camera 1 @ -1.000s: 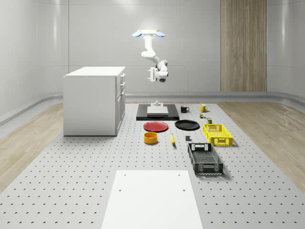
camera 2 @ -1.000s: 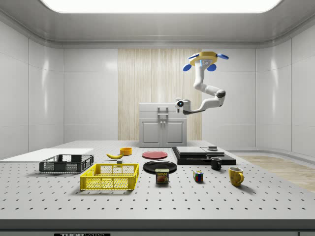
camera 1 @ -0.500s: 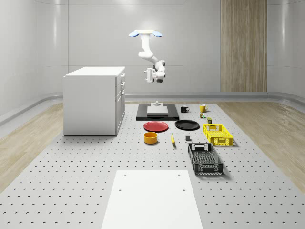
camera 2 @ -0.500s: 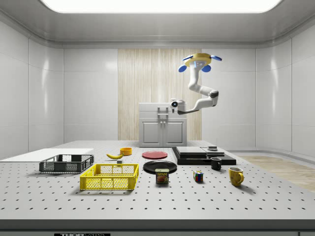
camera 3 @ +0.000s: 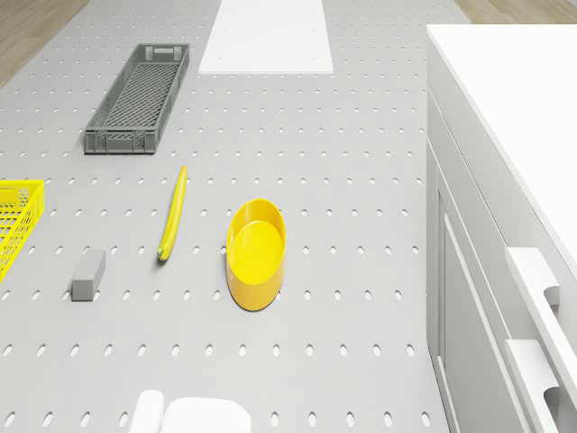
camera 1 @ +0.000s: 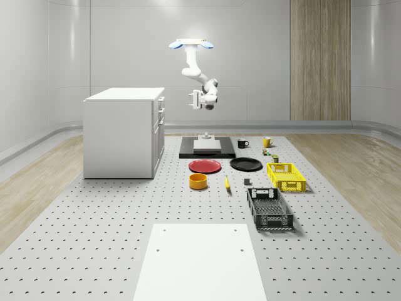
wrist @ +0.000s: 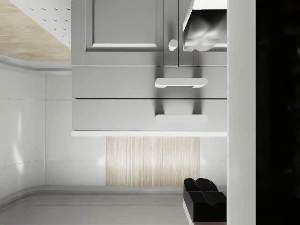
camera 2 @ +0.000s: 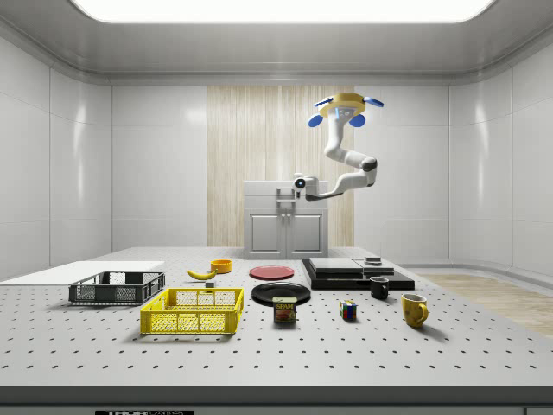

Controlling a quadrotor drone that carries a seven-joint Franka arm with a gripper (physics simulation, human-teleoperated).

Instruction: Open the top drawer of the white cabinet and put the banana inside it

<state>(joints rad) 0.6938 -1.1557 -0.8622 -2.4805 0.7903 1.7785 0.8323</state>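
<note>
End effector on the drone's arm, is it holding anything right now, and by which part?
Nothing is held. The end effector hangs in the air facing the white cabinet; the slim yellow banana lies on the perforated table.

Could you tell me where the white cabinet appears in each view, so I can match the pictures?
Whole-scene view: the cabinet stands at the view's left, left of the red plate.
Side view: at the back, centre, behind the plate.
Drone view: beside the yellow bowl, seen from above.
Wrist view: its front faces the camera, drawers and doors.
Shared landmark: the drawer handles on its front.
</note>
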